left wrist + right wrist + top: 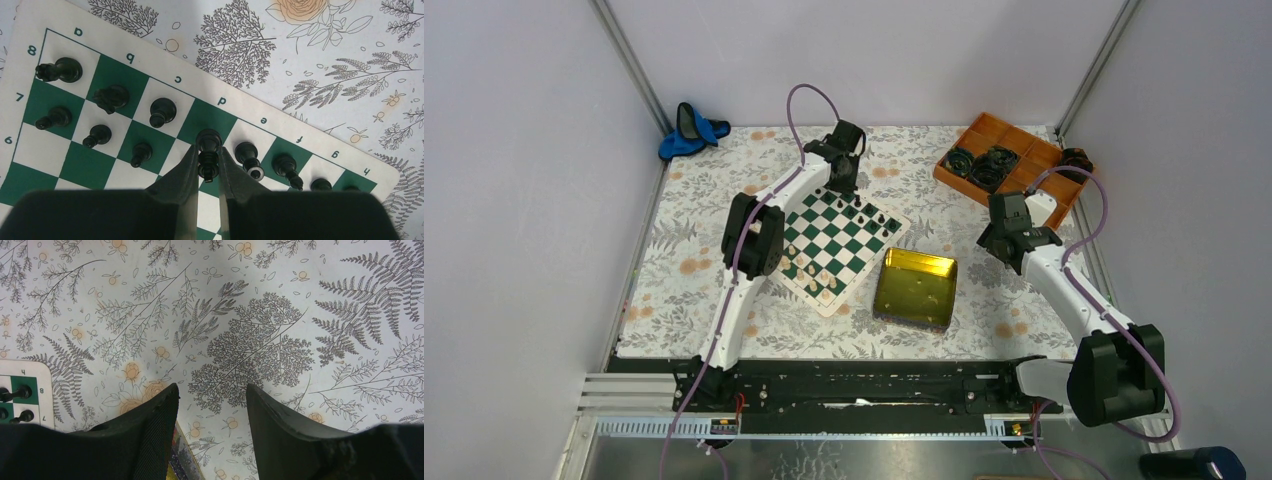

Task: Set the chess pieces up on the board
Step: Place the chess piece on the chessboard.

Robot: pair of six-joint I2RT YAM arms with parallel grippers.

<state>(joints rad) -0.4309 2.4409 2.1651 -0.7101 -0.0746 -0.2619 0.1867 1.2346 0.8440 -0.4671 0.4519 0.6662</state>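
Observation:
The green-and-white board [844,245] lies at mid-table. Black chess pieces [162,111] line its far rows, and a few cream ones [821,276] stand near its front edge. My left gripper [208,157] is over the board's far edge and is shut on a tall black piece [208,142]. That piece's base is at the green d8 square; I cannot tell whether it touches the square. My right gripper [210,397] hangs open and empty over the flowered cloth, to the right of the board. A corner of the board [22,392] shows at the left of the right wrist view.
A yellow-gold tin tray [914,288] lies just right of the board, with its edge [184,460] under my right gripper. An orange compartment tray [1014,158] with black coiled items stands at the back right. A blue object [692,130] lies at the back left. Walls enclose the table.

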